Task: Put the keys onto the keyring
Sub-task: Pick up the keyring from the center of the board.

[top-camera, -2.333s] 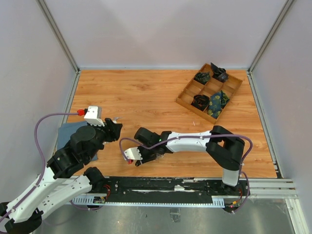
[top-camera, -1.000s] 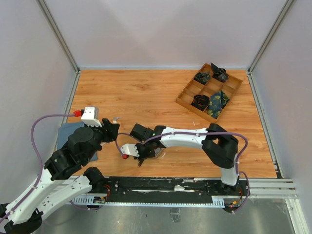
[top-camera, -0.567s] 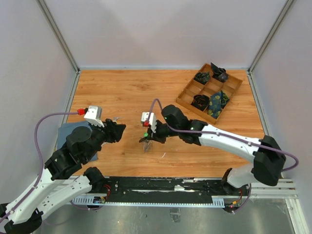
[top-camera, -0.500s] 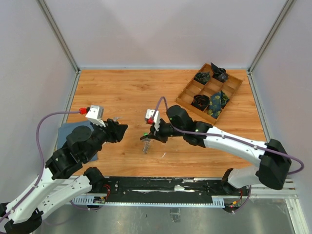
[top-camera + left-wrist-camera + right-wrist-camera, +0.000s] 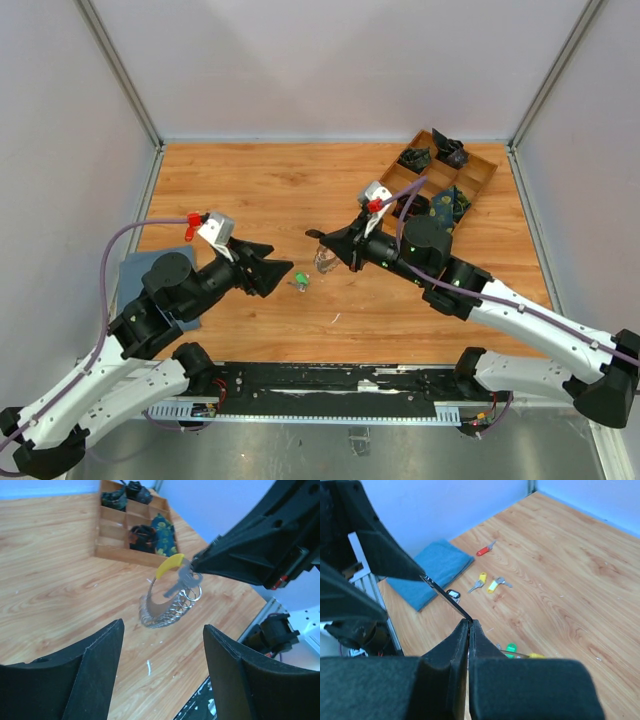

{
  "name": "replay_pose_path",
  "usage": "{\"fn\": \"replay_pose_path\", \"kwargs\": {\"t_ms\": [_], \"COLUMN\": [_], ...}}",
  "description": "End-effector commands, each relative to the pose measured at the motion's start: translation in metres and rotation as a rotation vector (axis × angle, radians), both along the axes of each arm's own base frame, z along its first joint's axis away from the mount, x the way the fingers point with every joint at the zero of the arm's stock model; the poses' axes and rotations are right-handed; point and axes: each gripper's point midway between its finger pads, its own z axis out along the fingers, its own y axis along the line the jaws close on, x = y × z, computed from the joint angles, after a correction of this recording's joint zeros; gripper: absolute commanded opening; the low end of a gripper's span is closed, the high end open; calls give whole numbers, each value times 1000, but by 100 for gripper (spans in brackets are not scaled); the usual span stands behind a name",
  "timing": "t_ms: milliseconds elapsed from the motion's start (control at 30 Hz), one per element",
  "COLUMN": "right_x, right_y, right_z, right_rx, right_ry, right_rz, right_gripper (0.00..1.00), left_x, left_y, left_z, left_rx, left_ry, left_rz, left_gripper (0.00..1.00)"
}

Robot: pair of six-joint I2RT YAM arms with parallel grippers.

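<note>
- The bench [image 5: 250,190] carries a blue cloth [image 5: 432,572].
- The right pincer [image 5: 469,625] is clamped on the keyring [image 5: 167,605], which hangs between the arms.
- The left pincer [image 5: 162,630] gapes wide, empty.
- Loose keys [image 5: 480,581] lie near the cloth.

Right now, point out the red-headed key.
It is the red key lying alone by the blue cloth; the nearby yellow keys lie nearer the camera.

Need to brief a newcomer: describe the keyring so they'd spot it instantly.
Over the wooden table, the right end effector pinches a dangling silver wire loop: the keyring. Unlike the loose keys lying on the wood, it hangs in the air and carries a bright yellow sleeve.
</note>
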Motion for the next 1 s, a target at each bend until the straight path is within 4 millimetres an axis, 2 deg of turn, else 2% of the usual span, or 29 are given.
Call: {"fn": "replay_pose_path", "kwargs": {"t_ms": [0,167,367,433,500,633,767,967], "right_x": [17,16,11,9,9,13,18,16], "right_y": [-21,-31,-37,-38,-41,-47,-52,-49], "right_z": [36,53,73,80,88,97,101,109], "right_rx": [97,138,191,206,235,291,341,395], "right_ry": [31,30,50,55,68,102,135,172], "right_rz": [-153,-189,-194,-191,-201,-249,-297,-283], "right_gripper": [1,1,1,1,1,1,1,1], "left_x": [-4,-2,1,3,5,11,14,21], "left_y": [-21,-36,-42,-44,-47,-55,-64,-74], "left_z": [22,28,33,37,42,51,56,56], "left_rx": [-60,-66,-54,-51,-57,-66,-51,-23], "left_ry": [-91,-121,-182,-207,-230,-280,-325,-371], "left_rz": [-108,-163,-187,-189,-189,-172,-154,-134], "left_gripper": [70,70,72,75,85,98,100,100]}}
